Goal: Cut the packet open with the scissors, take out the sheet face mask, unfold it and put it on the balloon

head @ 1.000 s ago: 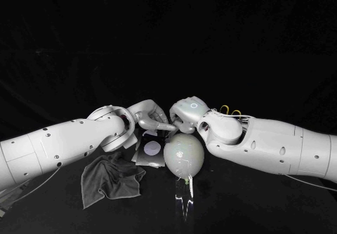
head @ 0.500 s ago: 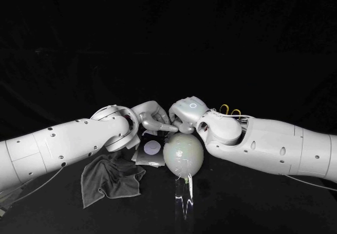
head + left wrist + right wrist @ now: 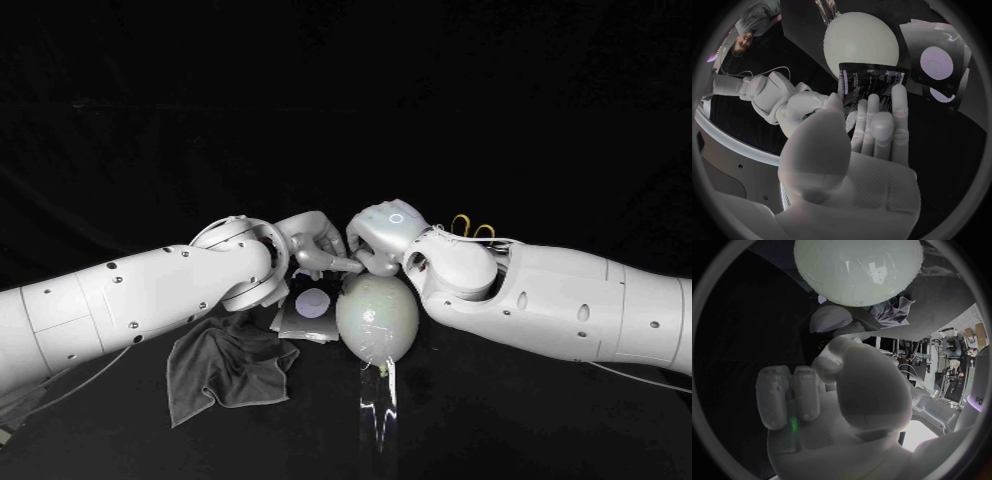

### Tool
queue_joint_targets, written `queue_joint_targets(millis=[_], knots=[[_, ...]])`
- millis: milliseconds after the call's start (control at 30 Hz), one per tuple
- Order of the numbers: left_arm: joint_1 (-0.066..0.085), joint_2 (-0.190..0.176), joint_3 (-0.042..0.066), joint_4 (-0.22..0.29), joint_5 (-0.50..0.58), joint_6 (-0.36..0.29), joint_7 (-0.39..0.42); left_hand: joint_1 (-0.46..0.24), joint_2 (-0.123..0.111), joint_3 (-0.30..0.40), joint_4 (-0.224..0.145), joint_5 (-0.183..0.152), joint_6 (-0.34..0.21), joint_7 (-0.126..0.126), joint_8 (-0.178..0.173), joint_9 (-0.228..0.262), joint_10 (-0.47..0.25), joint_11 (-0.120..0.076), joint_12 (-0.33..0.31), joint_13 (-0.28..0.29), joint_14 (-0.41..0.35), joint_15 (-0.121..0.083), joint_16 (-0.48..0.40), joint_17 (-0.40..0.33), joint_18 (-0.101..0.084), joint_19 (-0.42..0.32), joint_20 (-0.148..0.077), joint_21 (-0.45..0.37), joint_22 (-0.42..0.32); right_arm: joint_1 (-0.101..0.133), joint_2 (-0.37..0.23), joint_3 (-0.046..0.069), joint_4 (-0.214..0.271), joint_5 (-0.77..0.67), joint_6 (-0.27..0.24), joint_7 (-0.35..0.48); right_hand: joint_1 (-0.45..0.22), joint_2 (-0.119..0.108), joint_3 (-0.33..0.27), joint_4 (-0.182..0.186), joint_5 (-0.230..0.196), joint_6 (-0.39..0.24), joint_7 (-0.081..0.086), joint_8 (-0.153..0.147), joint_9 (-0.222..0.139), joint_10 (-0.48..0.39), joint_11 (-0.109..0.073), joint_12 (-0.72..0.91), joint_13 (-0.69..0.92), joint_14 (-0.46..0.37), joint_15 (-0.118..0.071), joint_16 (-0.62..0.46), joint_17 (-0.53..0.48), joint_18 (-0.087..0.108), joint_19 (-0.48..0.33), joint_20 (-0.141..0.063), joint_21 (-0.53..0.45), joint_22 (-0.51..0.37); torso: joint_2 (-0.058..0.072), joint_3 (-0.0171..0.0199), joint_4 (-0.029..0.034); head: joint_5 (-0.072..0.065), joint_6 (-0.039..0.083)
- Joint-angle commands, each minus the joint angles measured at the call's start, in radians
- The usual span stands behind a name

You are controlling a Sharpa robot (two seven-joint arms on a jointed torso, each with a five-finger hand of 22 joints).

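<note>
My left hand (image 3: pixel 876 125) reaches its straightened fingers in front of a dark packet (image 3: pixel 870 87), just above the pale balloon (image 3: pixel 861 42). In the head view both hands meet over the balloon (image 3: pixel 378 315): the left hand (image 3: pixel 310 240) and the right hand (image 3: pixel 382 228) touch. The right hand (image 3: pixel 801 105) holds the packet's side edge with curled fingers. Its curled fingers (image 3: pixel 786 395) sit near the balloon (image 3: pixel 857 270). Yellow scissors handles (image 3: pixel 469 228) peek out behind the right wrist.
Shiny packet pieces with a lilac circle (image 3: pixel 307 305) lie left of the balloon, also seen as packet pieces (image 3: pixel 936 62). A grey cloth (image 3: pixel 224 365) lies crumpled at front left. A clear strip (image 3: pixel 378 400) trails from the balloon toward the table's front.
My left arm has slid a little toward the centre. Both hands stay together above the balloon, and the balloon, cloth and packet pieces have not moved.
</note>
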Motion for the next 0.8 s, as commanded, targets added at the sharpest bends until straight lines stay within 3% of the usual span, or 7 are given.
queue_joint_targets(millis=[33,633,667,800], knots=[[0.001,0.003,0.001,0.000,-0.031,0.013,-0.036,0.018,0.006,0.013,-0.001,0.000,0.000,-0.008,0.005,0.002,0.002,-0.007,0.007,0.004,0.010,-0.001,0.007,0.012,0.011,-0.002,-0.009,0.008,0.005,0.000,-0.001,0.001,0.005,-0.017,0.015,-0.012,-0.005,0.009,0.007,0.000,0.005,0.007,-0.001,0.012,0.121,0.176,-0.062,0.262,0.869,0.112,-0.015,0.003,0.263,-0.014,0.107,-0.006,0.006,0.263,0.001,-0.0004,0.0006,-0.001,0.000],[0.001,0.006,0.001,-0.002,-0.016,0.011,-0.034,0.097,0.069,0.096,-0.001,0.000,-0.006,-0.017,0.018,-0.004,-0.014,-0.014,0.022,0.010,0.026,-0.009,0.014,0.021,0.010,-0.013,-0.018,0.046,0.029,0.000,-0.006,0.001,0.020,-0.017,0.026,-0.015,-0.006,0.009,0.008,-0.001,0.005,0.007,-0.002,0.013,0.122,0.176,-0.062,0.262,0.869,0.112,-0.016,0.003,0.263,-0.014,0.107,-0.006,0.006,0.263,0.001,-0.0005,0.0014,0.000,-0.002],[0.001,0.007,0.001,-0.002,-0.015,0.011,-0.033,0.122,0.086,0.126,0.000,-0.001,-0.014,-0.015,0.014,-0.009,-0.023,-0.013,0.016,0.006,0.023,-0.009,0.010,0.014,0.009,-0.018,-0.018,0.051,0.033,0.000,-0.006,0.001,0.021,-0.017,0.026,-0.015,-0.006,0.009,0.008,-0.001,0.005,0.007,-0.002,0.013,0.122,0.176,-0.062,0.262,0.869,0.112,-0.016,0.003,0.263,-0.014,0.107,-0.006,0.006,0.263,0.001,-0.0007,0.0009,0.000,-0.003],[0.001,0.008,0.001,-0.003,-0.012,0.012,-0.030,0.155,0.091,0.174,0.000,0.000,-0.030,-0.007,0.001,-0.020,-0.038,-0.007,0.000,-0.007,0.014,-0.003,0.001,-0.005,0.009,-0.029,-0.017,0.059,0.038,0.000,-0.007,0.001,0.025,-0.017,0.023,-0.016,-0.006,0.009,0.008,-0.001,0.005,0.007,-0.002,0.013,0.122,0.176,-0.062,0.262,0.869,0.112,-0.016,0.003,0.263,-0.014,0.107,-0.006,0.006,0.263,0.001,-0.0005,0.0006,0.000,-0.004]])
